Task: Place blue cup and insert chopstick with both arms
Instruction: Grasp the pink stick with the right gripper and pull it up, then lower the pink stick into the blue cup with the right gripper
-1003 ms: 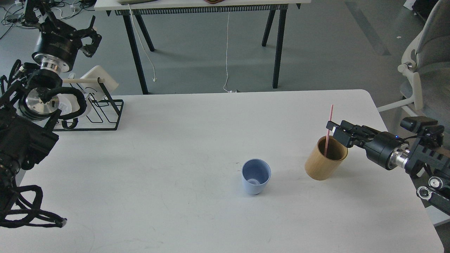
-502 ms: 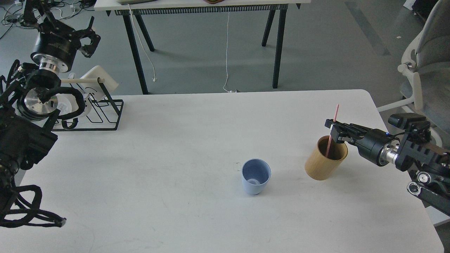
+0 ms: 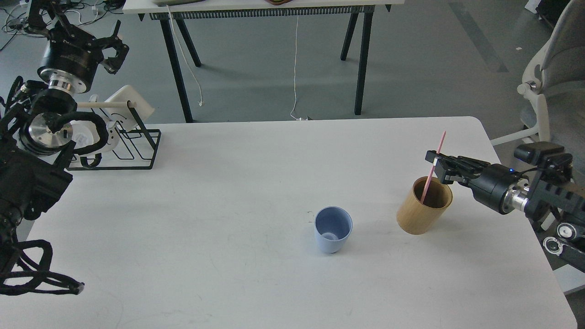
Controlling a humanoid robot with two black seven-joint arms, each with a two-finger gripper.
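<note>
Head view, looking down on a white table (image 3: 228, 256) with rounded far corners and a broad bare stretch across centre and lower left. One blue cup (image 3: 333, 229) upright just right of centre, mouth open, clear room on every side. One bamboo-coloured cylindrical holder (image 3: 424, 205) to its right, near but apart, still well inside the table's right edge. One pink chopstick (image 3: 433, 166) visible, lower end down inside the holder, upper end leaning up and to the right; impossible to say whether a second lies against it. Right gripper (image 3: 439, 162) reaching in from the right edge of the frame, just above the holder's far rim, fingers pinching the chopstick partway up its length. Left gripper (image 3: 113, 49) high in the upper left of the frame, off the table and over the floor, fingers spread apart with nothing between them. One black wire rack (image 3: 137, 151) at the table's far left corner, close to the edge, carrying white pieces and a pale wooden rod; partly hidden by the left arm. Beyond the far edge, grey floor, one dark-legged table (image 3: 260, 7) along the top of the frame with a white cable hanging, and one grey office chair (image 3: 550, 82) at upper right beside the table's right corner.
</note>
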